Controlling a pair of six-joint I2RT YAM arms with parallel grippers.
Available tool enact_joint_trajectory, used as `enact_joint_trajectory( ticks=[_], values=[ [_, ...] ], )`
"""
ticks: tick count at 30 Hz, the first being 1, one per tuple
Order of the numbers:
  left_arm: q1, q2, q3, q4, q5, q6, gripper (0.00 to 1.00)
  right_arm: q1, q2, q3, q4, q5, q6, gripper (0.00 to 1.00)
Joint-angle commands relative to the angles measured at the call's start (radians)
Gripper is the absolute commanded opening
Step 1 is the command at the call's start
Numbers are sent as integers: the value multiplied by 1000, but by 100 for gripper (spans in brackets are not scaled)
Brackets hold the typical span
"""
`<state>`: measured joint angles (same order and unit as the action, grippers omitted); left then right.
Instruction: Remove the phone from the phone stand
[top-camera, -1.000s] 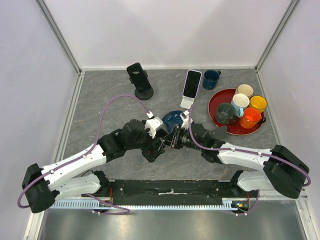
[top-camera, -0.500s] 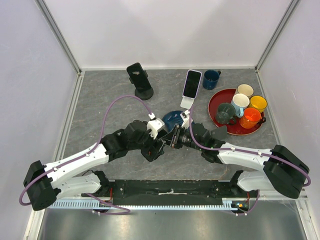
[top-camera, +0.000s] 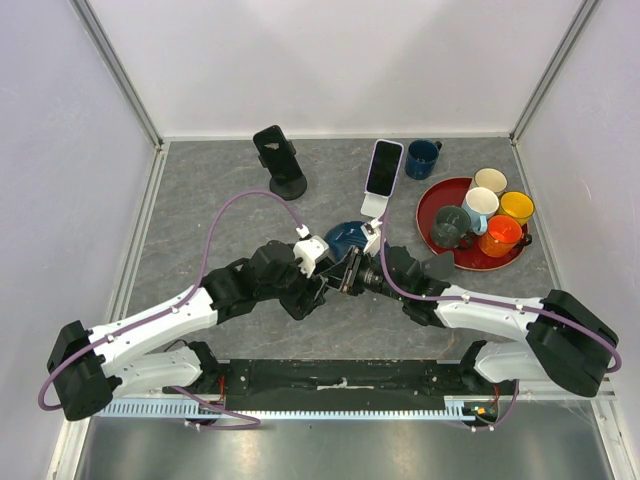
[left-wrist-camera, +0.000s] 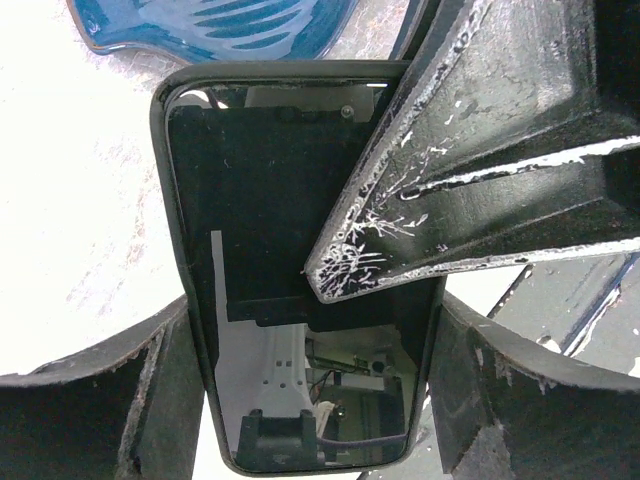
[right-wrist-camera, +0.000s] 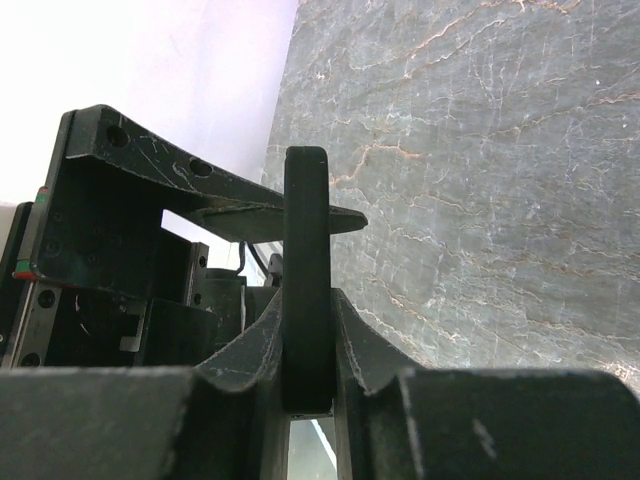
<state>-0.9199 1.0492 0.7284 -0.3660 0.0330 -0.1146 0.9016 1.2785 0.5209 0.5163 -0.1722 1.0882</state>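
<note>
- Right gripper (right-wrist-camera: 308, 335) is clamped on the faces of the phone (left-wrist-camera: 260, 220), at the middle of the table (top-camera: 190, 230) and well apart from both stands.
- Left gripper (left-wrist-camera: 310, 345) has its fingers spread wide, close along the phone's long edges; I cannot tell whether they press it.
- Blue bowl (top-camera: 343, 238) lies just behind the two grippers.
- Two stands: a black stand (top-camera: 288, 186) at the back and a white stand (top-camera: 374, 205) bearing a second phone (top-camera: 383, 167).
- Six mugs: five on the red tray (top-camera: 432, 198), plus a navy mug (top-camera: 422, 157) beside the white stand.
</note>
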Motion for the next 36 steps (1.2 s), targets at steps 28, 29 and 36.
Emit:
enact_joint_trajectory(
  ticks=[28, 29, 36],
  values=[
    [470, 132, 137, -76, -151, -65, 21, -3, -599, 27, -580, 665, -462, 98],
    [492, 170, 160, -82, -172, -63, 21, -1, -619, 12, -563, 654, -481, 98],
    [656, 421, 331, -109, -275, -42, 20, -1, -732, -94, -460, 620, -606, 98]
  ],
)
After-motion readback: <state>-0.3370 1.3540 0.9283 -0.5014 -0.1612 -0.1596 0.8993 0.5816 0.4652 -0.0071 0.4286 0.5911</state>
